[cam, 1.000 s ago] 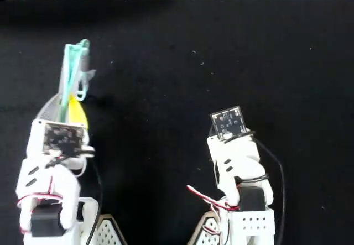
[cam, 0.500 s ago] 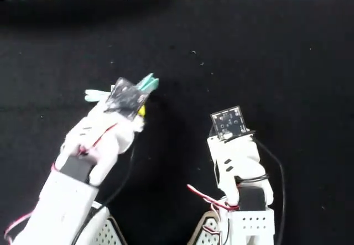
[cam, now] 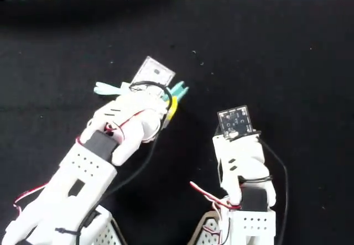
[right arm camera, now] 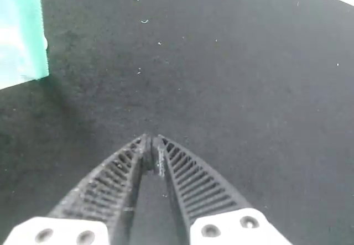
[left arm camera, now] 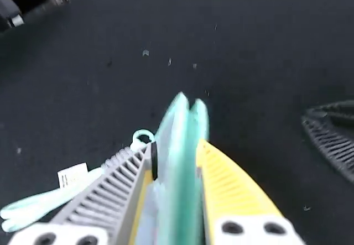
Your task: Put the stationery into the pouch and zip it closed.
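1. The left gripper is opening around a flat mint-green pouch. Its grey and yellow fingers are parting beside the 2 faces, and the pouch stands on edge between them.
2. The pouch's long axis runs along those fingers. Its free end sticks out past the fingertips and, in the high view, aims up and to the right over the black table. A strap with a white tag trails off on the grey finger's side.
3. The right gripper is closed with its 2 tips touching and nothing between them. It hangs low over bare cloth.
4. From the right gripper, the pouch lies ahead and off toward the left arm. It is near but apart, and 1 corner shows in the right wrist view.
5. My judgement is that the right arm is the free one, so it would have to open and turn toward that protruding end to work the mouth or zip. I cannot tell where the zip pull sits.
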Tool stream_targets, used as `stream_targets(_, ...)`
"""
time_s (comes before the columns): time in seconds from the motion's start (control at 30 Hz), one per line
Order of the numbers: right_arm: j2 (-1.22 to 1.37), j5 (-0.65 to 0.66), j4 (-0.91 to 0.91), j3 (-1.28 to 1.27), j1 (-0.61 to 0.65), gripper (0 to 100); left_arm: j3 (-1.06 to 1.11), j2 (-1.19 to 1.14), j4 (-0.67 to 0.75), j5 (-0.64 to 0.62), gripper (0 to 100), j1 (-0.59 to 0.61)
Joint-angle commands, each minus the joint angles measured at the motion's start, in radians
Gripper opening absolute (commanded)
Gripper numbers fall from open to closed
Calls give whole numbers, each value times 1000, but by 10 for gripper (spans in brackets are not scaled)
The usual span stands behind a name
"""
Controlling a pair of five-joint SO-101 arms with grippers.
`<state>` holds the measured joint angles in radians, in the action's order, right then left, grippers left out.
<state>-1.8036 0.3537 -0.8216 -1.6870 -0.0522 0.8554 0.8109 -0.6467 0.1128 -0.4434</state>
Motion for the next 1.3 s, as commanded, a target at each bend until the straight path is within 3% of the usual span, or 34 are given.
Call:
stream_targets(0.0,-27,-11,6,-1,-14,14,-111,64,-41,-6,149,-8)
stream_targets(0.23,-27,-11,6,-1,-14,14,-223,107,-144,-5,148,42)
stream_targets(0.4,-27,-11,6,-1,-14,14,-265,210,-327,0,105,111)
stream_targets(0.47,-27,-11,5,-1,-14,14,-262,284,-399,66,29,171)
stream_targets(0.57,-27,-11,5,-1,-14,14,-223,423,-471,149,41,268)
stream_targets(0.67,-27,-11,5,-1,-14,14,-145,611,-525,152,30,344)
stream_targets(0.8,-19,-12,0,-1,6,15,76,865,-563,158,34,360)
stream_targets(0.9,-18,-12,-14,-1,55,15,239,1016,-557,252,30,367)
stream_targets(1.03,-18,-12,-28,-1,83,15,395,994,-557,298,30,417)
stream_targets(1.27,-24,-12,-28,-1,84,15,499,993,-578,157,30,559)
